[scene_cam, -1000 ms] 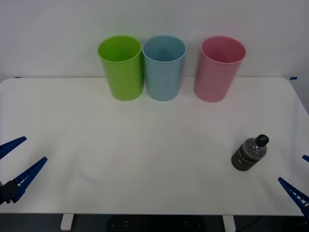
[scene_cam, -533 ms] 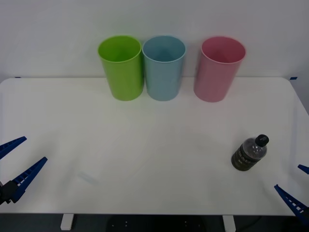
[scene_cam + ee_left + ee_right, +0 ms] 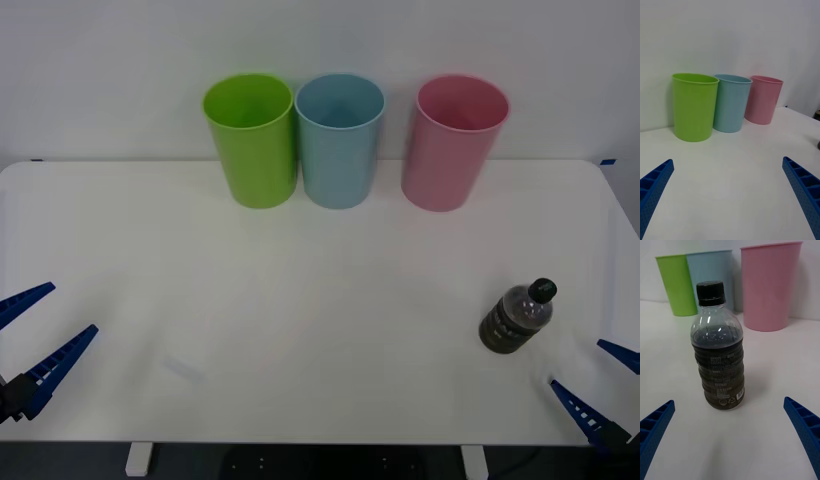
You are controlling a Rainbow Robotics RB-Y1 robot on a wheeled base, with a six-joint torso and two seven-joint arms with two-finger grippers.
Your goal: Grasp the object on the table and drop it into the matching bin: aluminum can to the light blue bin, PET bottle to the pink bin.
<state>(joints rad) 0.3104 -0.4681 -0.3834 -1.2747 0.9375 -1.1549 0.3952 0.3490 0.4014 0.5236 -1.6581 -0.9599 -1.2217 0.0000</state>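
While PET bottle [image 3: 516, 319] stands upright on white counter [image 3: 300, 300], well apart from pink bin [image 3: 455, 142] and nearer counter's front edge, right claw [image 3: 592, 385] sits just beside bottle on near side, fingers spread wide, touching nothing. Light blue bin [image 3: 340, 140] left of pink bin, lime green bin [image 3: 251, 139] beyond it. Left claw [image 3: 33, 332] parked far from bottle at counter's opposite front corner, fingers also spread, empty.
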